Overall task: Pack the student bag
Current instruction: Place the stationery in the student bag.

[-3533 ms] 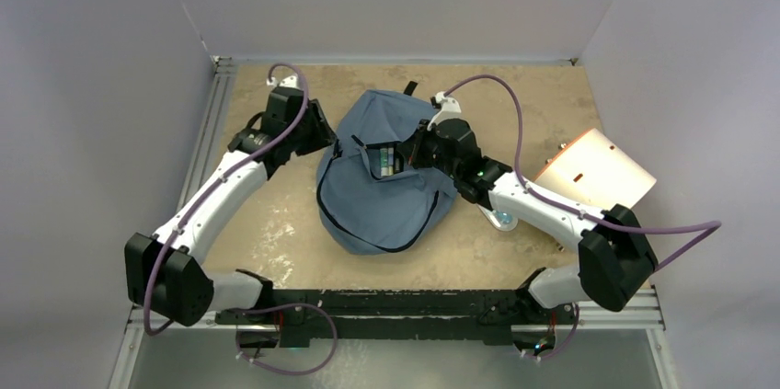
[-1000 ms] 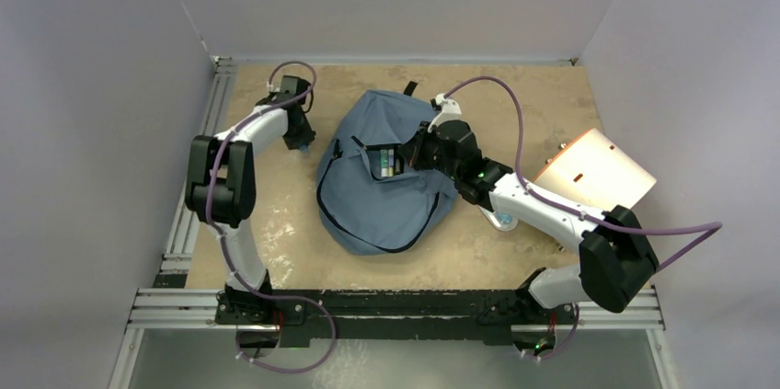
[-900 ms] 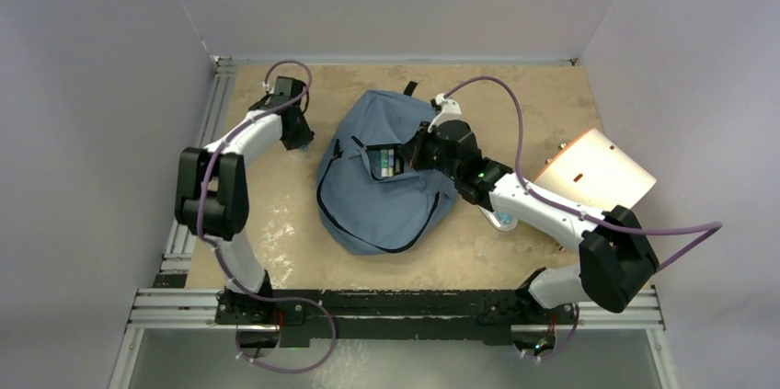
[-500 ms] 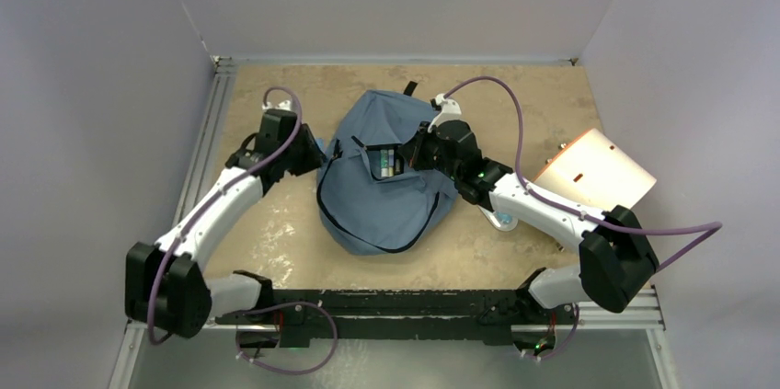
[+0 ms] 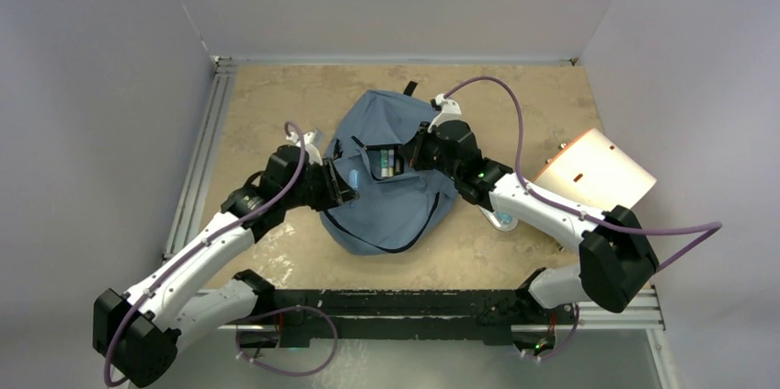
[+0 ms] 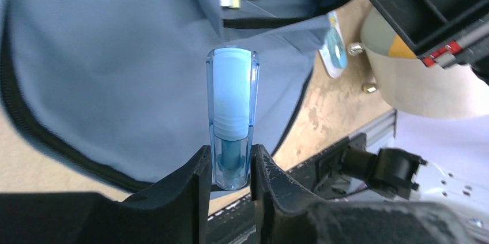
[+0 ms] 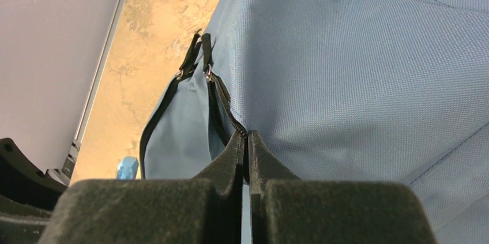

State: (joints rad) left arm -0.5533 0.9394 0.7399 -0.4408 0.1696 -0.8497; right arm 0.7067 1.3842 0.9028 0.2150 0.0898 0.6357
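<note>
The slate-blue student bag (image 5: 386,210) lies mid-table with its front pocket (image 5: 386,161) gaping; several small items show inside. My left gripper (image 5: 342,188) hovers at the bag's left side, shut on a translucent blue capped marker (image 6: 232,100) that points out over the bag's fabric (image 6: 115,53). In the left wrist view the gripper (image 6: 232,166) clamps the marker's base. My right gripper (image 5: 411,152) is at the pocket's right end. Its closed tips (image 7: 247,140) pinch the black zipper edge (image 7: 222,102) of the bag (image 7: 357,53).
A beige handbag (image 5: 596,168) lies at the right edge of the table. A small long blue-and-white item (image 5: 504,219) sits under the right forearm, also seen past the bag's edge. Walls close in the back and both sides.
The left arm has swung from beside the bag to over the bag's left side, carrying the blue marker. The right arm has held still on the zipper edge.
</note>
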